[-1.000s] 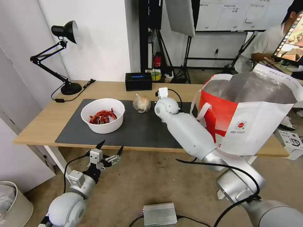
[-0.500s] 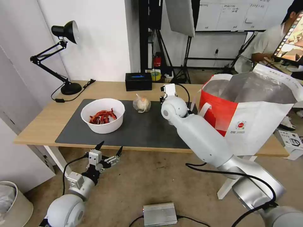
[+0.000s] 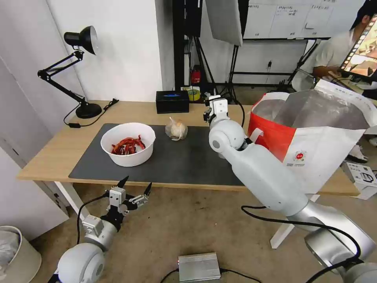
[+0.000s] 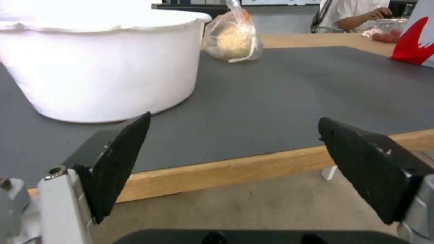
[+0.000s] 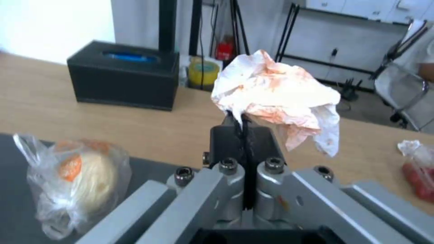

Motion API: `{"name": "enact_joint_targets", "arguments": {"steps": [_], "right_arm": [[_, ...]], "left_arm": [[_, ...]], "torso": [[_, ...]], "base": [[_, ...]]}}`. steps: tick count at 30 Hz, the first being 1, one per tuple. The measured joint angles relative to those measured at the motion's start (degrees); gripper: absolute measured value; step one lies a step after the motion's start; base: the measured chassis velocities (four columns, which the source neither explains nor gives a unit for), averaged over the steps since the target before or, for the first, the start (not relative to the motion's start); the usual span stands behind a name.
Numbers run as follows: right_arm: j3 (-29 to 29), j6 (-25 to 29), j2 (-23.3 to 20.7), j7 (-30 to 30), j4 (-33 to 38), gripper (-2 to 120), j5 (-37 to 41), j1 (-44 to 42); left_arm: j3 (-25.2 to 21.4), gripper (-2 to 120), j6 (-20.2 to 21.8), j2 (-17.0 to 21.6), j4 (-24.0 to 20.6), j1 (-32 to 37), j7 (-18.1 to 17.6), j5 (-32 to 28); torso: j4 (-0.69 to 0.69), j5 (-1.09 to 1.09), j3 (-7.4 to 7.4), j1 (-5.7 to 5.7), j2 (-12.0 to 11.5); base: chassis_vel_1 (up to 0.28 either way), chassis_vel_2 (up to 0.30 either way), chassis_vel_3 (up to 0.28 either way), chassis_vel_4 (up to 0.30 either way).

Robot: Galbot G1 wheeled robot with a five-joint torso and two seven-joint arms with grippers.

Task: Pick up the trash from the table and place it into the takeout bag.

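Observation:
My right gripper [image 5: 242, 118] is shut on a crumpled white tissue [image 5: 276, 91] with orange stains, held up above the table [image 3: 51, 153]. In the head view this gripper [image 3: 213, 104] hangs over the mat's [image 3: 184, 161] far edge, just left of the takeout bag [image 3: 314, 137], which stands open at the right. A white bowl [image 3: 127, 143] of red scraps and a small knotted clear bag [image 3: 176, 129] rest on the mat. Clear plastic with red bits [image 5: 418, 169] lies on the wood beyond. My left gripper [image 3: 135, 188] is open and empty, in front of the front table edge.
A black box [image 3: 172, 101] stands at the table's back edge and a black desk lamp [image 3: 80, 70] at the back left. On the floor lie a grey metal unit [image 3: 198, 266] and a pale bin [image 3: 15, 251]. Tripod stands rise behind the table.
My right arm has swung to the right and farther back, closer to the takeout bag, with the tissue in its grip. The left arm has stayed where it was.

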Motion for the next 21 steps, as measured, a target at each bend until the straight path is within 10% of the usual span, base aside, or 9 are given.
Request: {"name": "enact_joint_targets", "arguments": {"steps": [21], "right_arm": [[5.3,11.8,-6.0,-10.3,11.8,0,-17.1,-7.8]], "left_arm": [[-1.5,100,0.0,-1.0,-1.0,1.5,-0.1,0.7]], "torso": [[0.00,0.00,0.00,0.00,0.0]], "base": [[0.000,0.000,0.000,0.000]]}}
